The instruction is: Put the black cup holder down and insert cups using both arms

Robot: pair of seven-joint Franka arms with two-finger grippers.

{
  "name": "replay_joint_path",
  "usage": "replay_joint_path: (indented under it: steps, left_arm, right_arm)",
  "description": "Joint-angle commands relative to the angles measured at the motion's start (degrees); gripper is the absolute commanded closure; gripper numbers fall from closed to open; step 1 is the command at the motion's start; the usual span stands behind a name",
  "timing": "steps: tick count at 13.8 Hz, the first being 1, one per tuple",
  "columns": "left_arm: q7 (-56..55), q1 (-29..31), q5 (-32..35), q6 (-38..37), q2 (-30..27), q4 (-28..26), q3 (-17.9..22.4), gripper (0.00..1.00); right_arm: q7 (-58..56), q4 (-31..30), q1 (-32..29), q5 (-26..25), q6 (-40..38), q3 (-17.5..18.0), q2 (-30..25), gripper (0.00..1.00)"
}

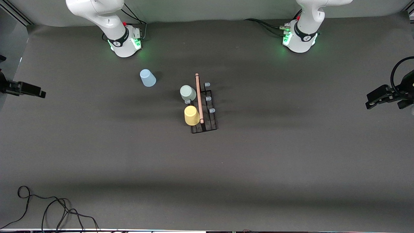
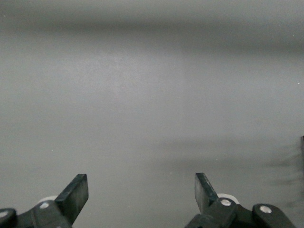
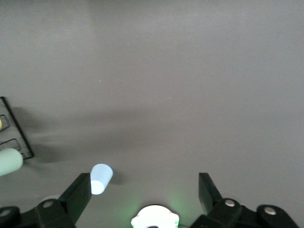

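The black cup holder (image 1: 204,129) stands upright at the table's middle, its wooden rod handle (image 1: 199,97) on top. The pale grey-green cup (image 1: 188,93) and the yellow cup (image 1: 191,115) hang on pegs on the side toward the right arm's end; three blue-capped pegs on the side toward the left arm's end are bare. The light blue cup (image 1: 147,78) sits on the table toward the right arm's base. My right gripper (image 3: 144,184) is open and empty, high over its base, with the light blue cup (image 3: 100,178) and the rack's edge (image 3: 16,137) in view. My left gripper (image 2: 140,184) is open over bare table.
The arm bases (image 1: 124,42) (image 1: 299,38) stand along the edge farthest from the front camera. My black grippers (image 1: 22,88) (image 1: 388,94) jut in at both table ends. Loose cables (image 1: 48,210) lie at the near corner on the right arm's end.
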Motion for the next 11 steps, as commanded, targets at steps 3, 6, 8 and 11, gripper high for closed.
replay_joint_path:
  steps: [3,6,8,11]
  left_arm:
    - [0.75,-0.41,0.16,0.07,-0.05,0.68,0.24,0.00]
    - [0.75,-0.32,0.16,0.07,-0.05,0.68,0.24,0.00]
    - [0.75,-0.32,0.16,0.07,-0.05,0.68,0.24,0.00]
    - [0.75,-0.32,0.16,0.07,-0.05,0.68,0.24,0.00]
  right_arm:
    - [-0.72,-15.38,-2.28,-2.20,13.37,2.74,-8.41,0.00]
    - [-0.72,-14.33,-1.67,-2.28,13.28,2.48,-7.19,0.00]
    - [-0.72,-14.32,-1.75,-2.28,13.19,2.22,-7.18,0.00]
    - [0.24,-12.40,-1.84,-2.28,13.19,2.13,-6.57,0.00]
